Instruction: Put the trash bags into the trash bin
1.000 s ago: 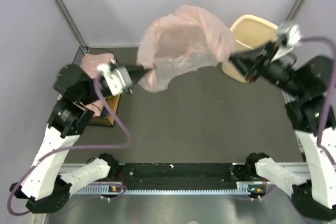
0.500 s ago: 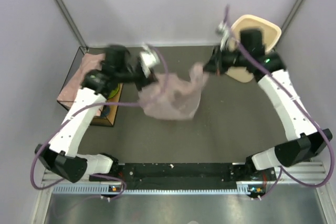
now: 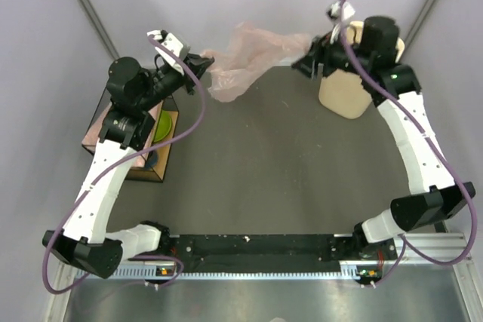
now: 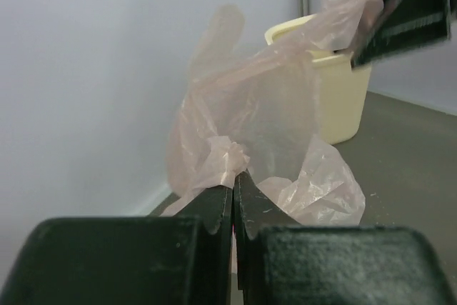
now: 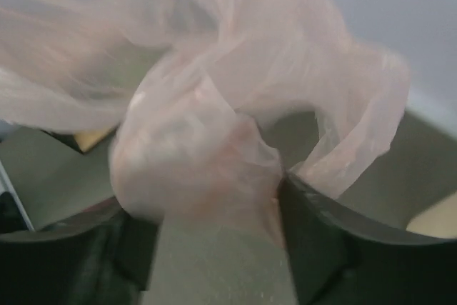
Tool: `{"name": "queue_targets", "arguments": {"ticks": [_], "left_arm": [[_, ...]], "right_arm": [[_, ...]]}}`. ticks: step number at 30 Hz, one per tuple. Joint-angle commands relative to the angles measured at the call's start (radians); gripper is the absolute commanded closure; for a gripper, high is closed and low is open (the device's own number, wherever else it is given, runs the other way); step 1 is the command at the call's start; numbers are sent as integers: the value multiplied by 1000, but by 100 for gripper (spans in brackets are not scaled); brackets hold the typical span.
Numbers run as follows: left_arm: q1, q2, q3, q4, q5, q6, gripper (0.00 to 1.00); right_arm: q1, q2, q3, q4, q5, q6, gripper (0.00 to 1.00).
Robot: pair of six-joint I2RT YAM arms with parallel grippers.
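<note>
A pale pink trash bag (image 3: 249, 54) hangs in the air, stretched between my two grippers at the back of the table. My left gripper (image 3: 205, 62) is shut on its left end; the left wrist view shows the film (image 4: 257, 126) pinched at the closed tips (image 4: 233, 183). My right gripper (image 3: 306, 58) stands beside the cream trash bin (image 3: 347, 92) with its jaws apart. A bunch of film (image 5: 193, 126) lies between its fingers (image 5: 318, 226) and rests against one of them. The bin (image 4: 343, 98) is upright behind the bag.
A dark wire-framed box (image 3: 143, 164) with orange-brown sides stands at the left, under my left arm, with pink film (image 3: 94, 132) and something green (image 3: 162, 122) in it. Grey walls close in the back and both sides.
The bag stayed in the air and is pulled out sideways a little lower down. My right gripper's jaws have parted. The left gripper swung left and back, still pinching the film.
</note>
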Motion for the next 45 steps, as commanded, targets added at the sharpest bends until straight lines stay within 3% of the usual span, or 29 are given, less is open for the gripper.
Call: {"name": "queue_targets", "arguments": {"ticks": [1,2,6,9,15,21,25,28,34,36,37,40,45], "left_arm": [[2,-15,-41,80,-103,-69,100],[2,-11,-55,77,-111,-67,100],[2,56,-61,28,-154,-61,100],[2,98,-94,27,-165,-21,100],[2,161,-197,2,-154,120,100],[2,135,-266,-26,-85,106,100],[2,117,-285,-30,-74,88,100],[2,100,-295,-38,-72,89,100],[2,95,-294,-49,-77,103,100],[2,95,-288,-49,-76,104,100],[2,95,-282,-50,-77,108,100],[2,95,-274,-53,-83,114,100],[2,101,-269,-59,-88,118,100]], "right_arm": [[0,-43,-161,-78,124,-205,26],[-6,-45,-169,-98,147,-236,15],[-83,-28,-138,-245,180,-389,6],[-164,-11,-89,-298,167,-462,5],[-199,96,64,-360,276,-667,8],[-209,211,117,-414,363,-836,12],[-221,302,199,-411,387,-847,17],[-222,354,233,-414,405,-874,23],[-224,388,221,-425,410,-936,51],[-224,383,226,-457,382,-944,69],[-222,372,230,-469,370,-942,85],[-221,337,241,-517,298,-915,100],[-173,224,239,-603,189,-855,100]]}}
